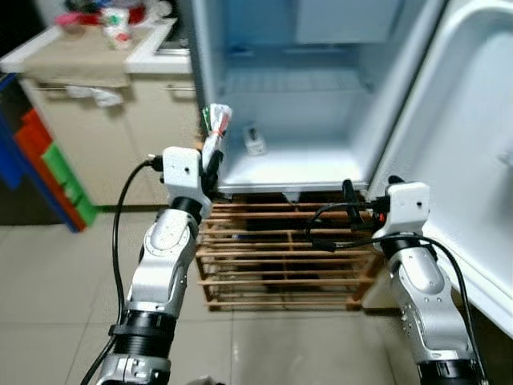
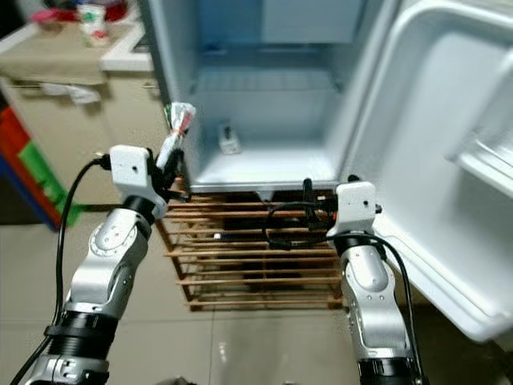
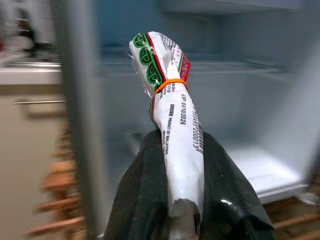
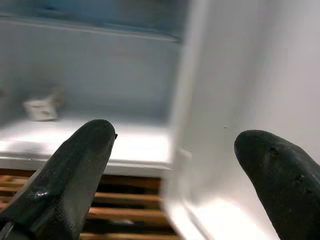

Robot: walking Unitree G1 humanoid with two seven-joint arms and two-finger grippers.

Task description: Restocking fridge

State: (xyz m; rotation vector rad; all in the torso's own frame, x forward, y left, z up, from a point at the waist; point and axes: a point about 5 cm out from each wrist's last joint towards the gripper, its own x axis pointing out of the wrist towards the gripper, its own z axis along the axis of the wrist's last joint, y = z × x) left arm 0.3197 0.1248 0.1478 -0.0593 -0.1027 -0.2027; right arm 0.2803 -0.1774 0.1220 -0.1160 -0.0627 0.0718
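Open fridge (image 1: 321, 152), left pincer (image 1: 212, 160) gripping rolled white packet (image 3: 177, 135), orange-banded, right pincer (image 4: 170, 170) spread

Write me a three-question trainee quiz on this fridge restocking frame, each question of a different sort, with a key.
1. True or false: the left pincer is shut on a rolled packet bound with an orange rubber band.
2. What does the fridge stand on? A) a wooden rack B) a metal trolley C) bare tiles
3. In a few words: what lies on the fridge's bottom shelf?

Key
1. True; the packet stands upright between the fingers.
2. A; the wooden rack sits right under the fridge.
3. One small pale object, too blurred to identify. The right pincer is open and holds nothing, near the open door.
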